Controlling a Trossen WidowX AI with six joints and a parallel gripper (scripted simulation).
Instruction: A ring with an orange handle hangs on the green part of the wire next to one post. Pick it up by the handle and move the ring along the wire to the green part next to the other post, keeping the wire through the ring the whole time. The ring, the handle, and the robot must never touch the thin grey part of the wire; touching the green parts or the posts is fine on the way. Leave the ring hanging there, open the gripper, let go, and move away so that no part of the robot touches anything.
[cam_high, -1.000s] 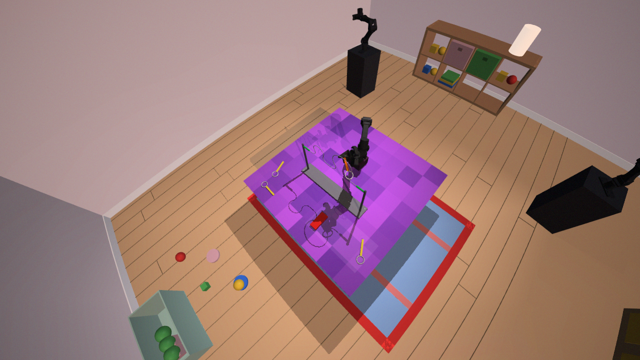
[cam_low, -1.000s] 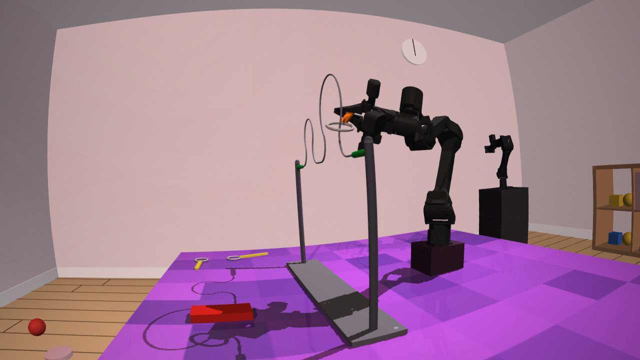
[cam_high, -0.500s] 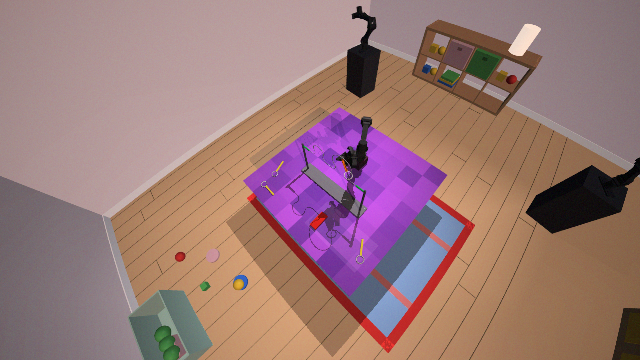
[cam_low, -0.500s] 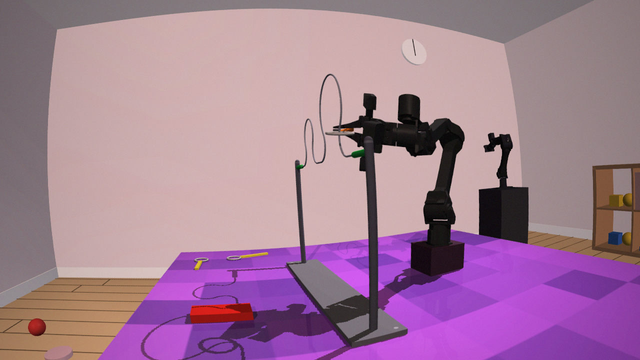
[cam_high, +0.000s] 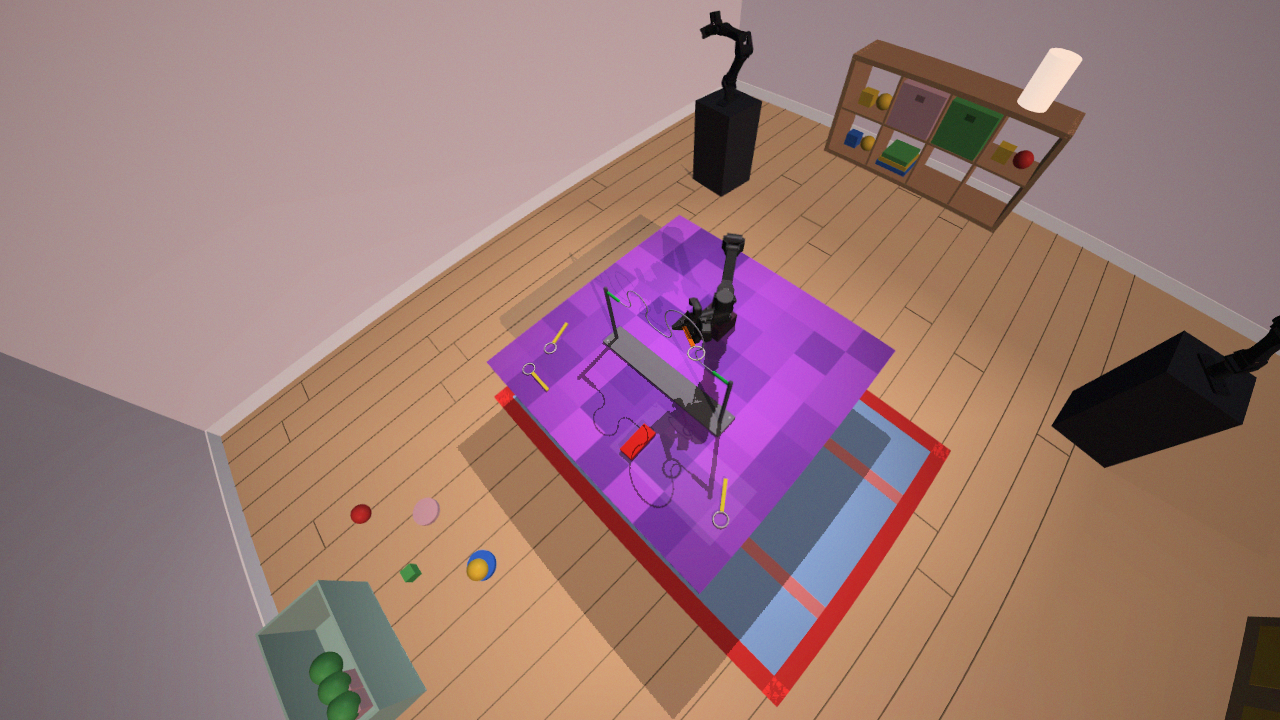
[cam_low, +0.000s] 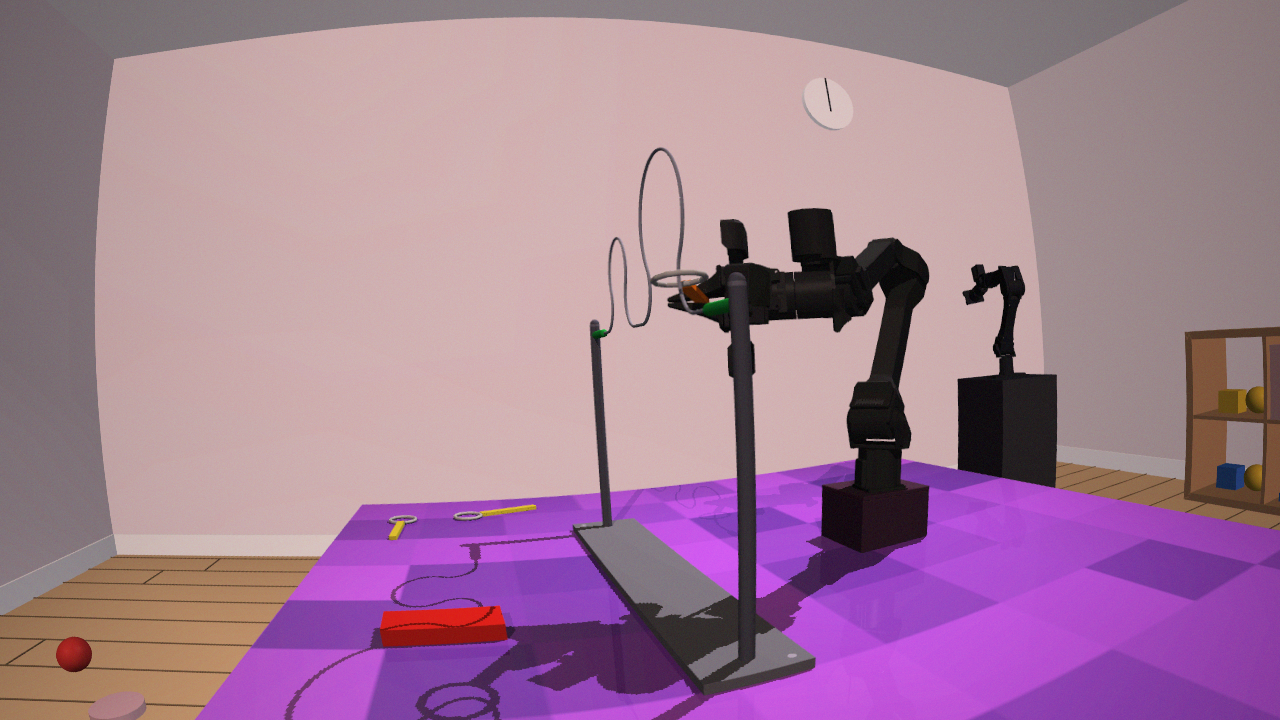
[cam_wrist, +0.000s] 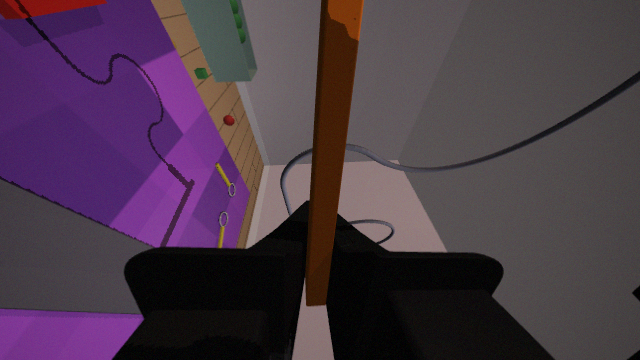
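Note:
The grey ring (cam_high: 696, 360) (cam_low: 677, 285) lies nearly level around the grey wire (cam_low: 660, 149) (cam_wrist: 440, 170), low on its steep rise from the bend beside the near green part (cam_high: 717, 377) (cam_low: 716, 307) and near post (cam_high: 724, 407) (cam_low: 744, 483). I cannot tell whether ring and wire touch. My gripper (cam_high: 680, 325) (cam_low: 673, 302) (cam_wrist: 314, 207) is shut on the orange handle (cam_high: 688, 335) (cam_low: 695, 293) (cam_wrist: 332, 125). The ring is outside the wrist view. The far green part (cam_high: 612, 296) (cam_low: 599, 334) is at the far post (cam_high: 611, 315) (cam_low: 601, 420), past the tall loop and a smaller one.
The posts stand on a grey base plate (cam_high: 644, 360) (cam_low: 644, 564). A red block (cam_high: 637, 442) (cam_low: 443, 626) lies beside it. Yellow-handled rings lie on the purple table (cam_high: 805, 385) (cam_low: 1011, 626), two beyond the far post and one near the front edge.

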